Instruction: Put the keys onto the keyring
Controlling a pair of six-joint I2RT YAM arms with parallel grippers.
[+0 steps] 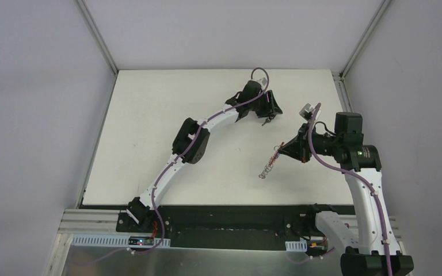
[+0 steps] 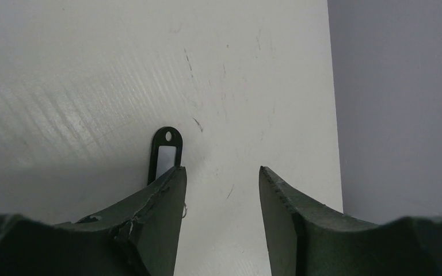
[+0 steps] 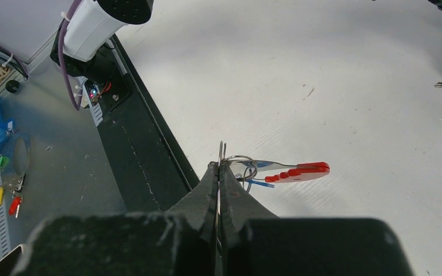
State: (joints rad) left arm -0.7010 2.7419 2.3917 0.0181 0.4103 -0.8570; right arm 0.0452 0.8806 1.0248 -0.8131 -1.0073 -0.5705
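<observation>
Two arms: my left jaws (image 2: 221, 172) work at the upper centre of the overhead view and my right jaws (image 3: 220, 167) at right of centre, well apart.
Left jaws: apart with nothing between them, low over the tabletop (image 2: 92, 86).
Key on the tabletop: the dark-headed key (image 2: 164, 150) lies flat. Its head shows just beside the finger (image 2: 149, 218) at the frame's left in the left wrist view, outside the gap. I judge I must shift sideways to straddle it.
Right jaws: pinched tight on the keyring (image 3: 282, 172) by a wire loop, so the red band hangs free and the ring is offered for threading.
Blue piece (image 3: 262, 183): it hangs under that loop. It is probably the blue key already on, but too small to be sure.
Edges: the tabletop's edge and the wall (image 2: 397, 86) run down the right of the left wrist view, near my other finger, so there is little room that side.
Open room: bare tabletop lies between the two arms for carrying key to ring.
</observation>
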